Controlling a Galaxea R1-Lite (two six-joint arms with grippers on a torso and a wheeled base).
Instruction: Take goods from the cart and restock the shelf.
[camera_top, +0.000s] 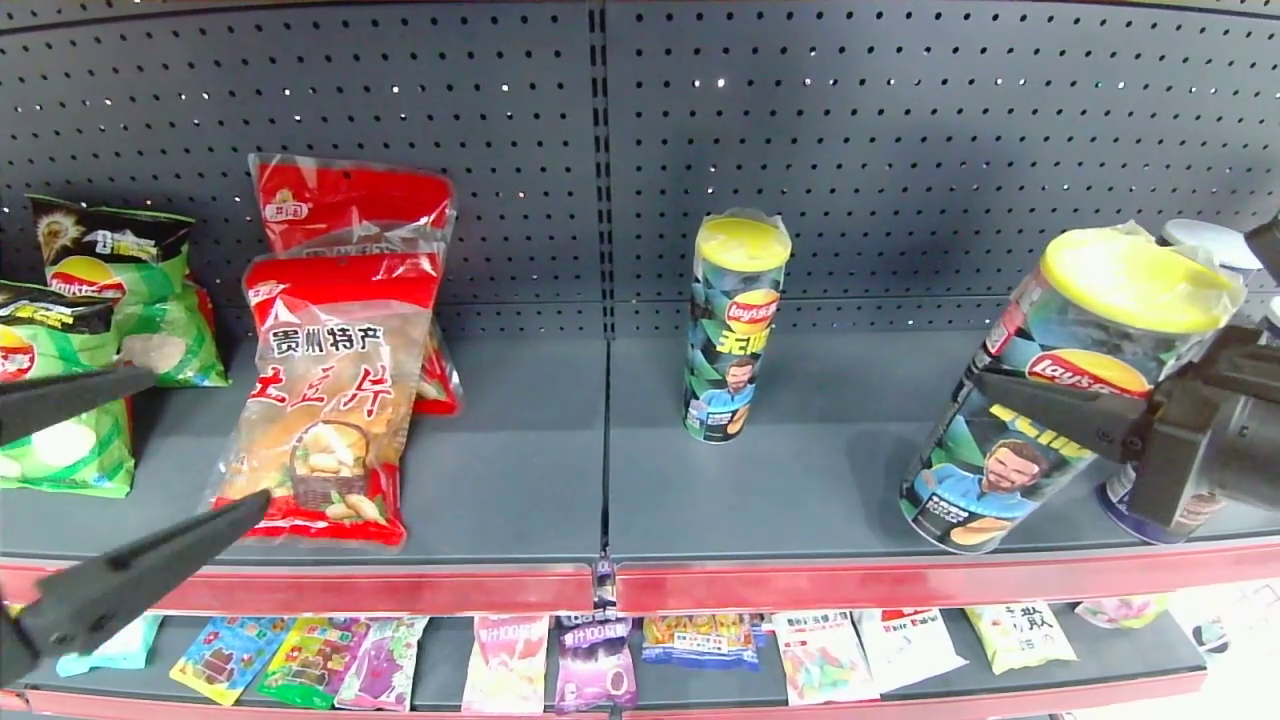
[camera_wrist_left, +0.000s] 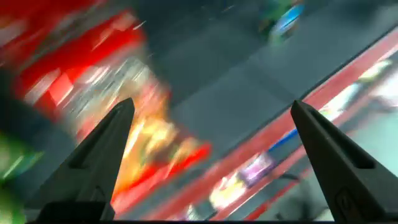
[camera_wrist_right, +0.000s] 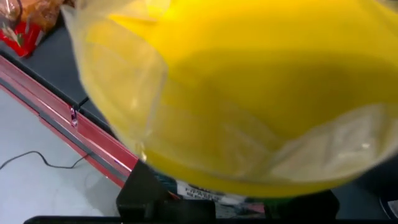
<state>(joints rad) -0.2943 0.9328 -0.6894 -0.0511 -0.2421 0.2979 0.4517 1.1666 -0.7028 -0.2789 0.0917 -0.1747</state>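
Observation:
A chips can (camera_top: 1075, 380) with a yellow lid (camera_wrist_right: 249, 93) leans right over the right part of the grey shelf (camera_top: 800, 480), its bottom end close to the red front edge. My right gripper (camera_top: 1050, 400) is shut on its middle, one dark finger lying across the label. A second, matching can (camera_top: 737, 325) stands upright at mid-shelf. My left gripper (camera_top: 208, 438) hangs open at the left, in front of a red bag of potato slices (camera_top: 330, 400), holding nothing. In the left wrist view its two fingers (camera_wrist_left: 106, 162) are spread wide over the blurred red bag (camera_wrist_left: 124, 118).
Green chips bags (camera_top: 120, 290) stand at the far left, and another red bag (camera_top: 350, 205) behind the front one. A white-lidded can (camera_top: 1205, 240) stands behind my right gripper. Several small snack packets (camera_top: 600, 660) lie on the lower shelf. Bare shelf lies between the two cans.

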